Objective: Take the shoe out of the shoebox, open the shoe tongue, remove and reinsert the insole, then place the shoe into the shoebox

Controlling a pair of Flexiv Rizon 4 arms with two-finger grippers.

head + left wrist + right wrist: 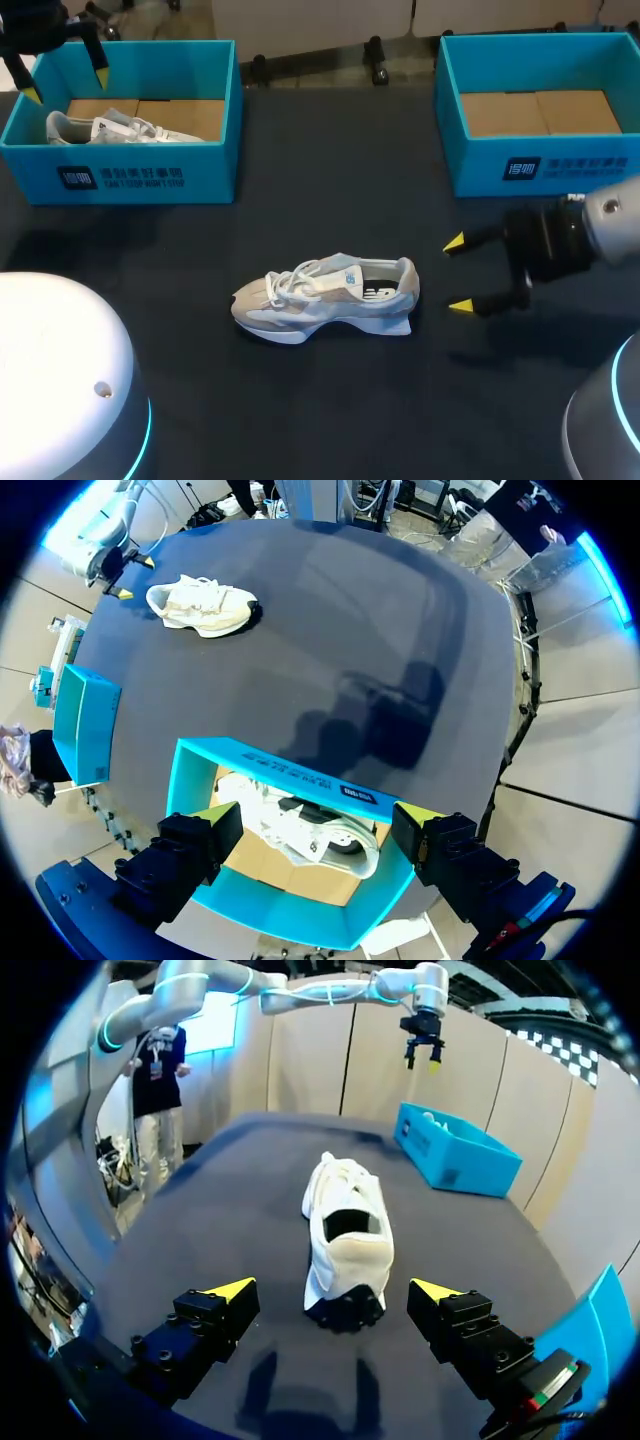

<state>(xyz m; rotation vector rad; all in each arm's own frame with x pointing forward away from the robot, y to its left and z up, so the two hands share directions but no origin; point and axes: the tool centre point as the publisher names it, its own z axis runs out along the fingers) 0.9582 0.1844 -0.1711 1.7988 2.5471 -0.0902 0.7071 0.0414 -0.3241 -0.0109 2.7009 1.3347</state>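
A white and grey sneaker (325,298) lies on its sole in the middle of the dark table, toe to the left. My right gripper (458,274) hangs open just right of its heel; in the right wrist view the sneaker (348,1230) lies straight ahead of the open gripper (333,1290), heel nearest, untouched. A second white sneaker (110,128) lies in the left teal shoebox (120,178). My left gripper (68,85) hangs open above that box's left end. In the left wrist view that sneaker (320,835) lies below the spread gripper (318,815).
An empty teal shoebox (545,165) with a cardboard floor stands at the back right. Dark table lies bare between the two boxes and in front of the sneaker. My robot's white, blue-ringed bases fill the near corners.
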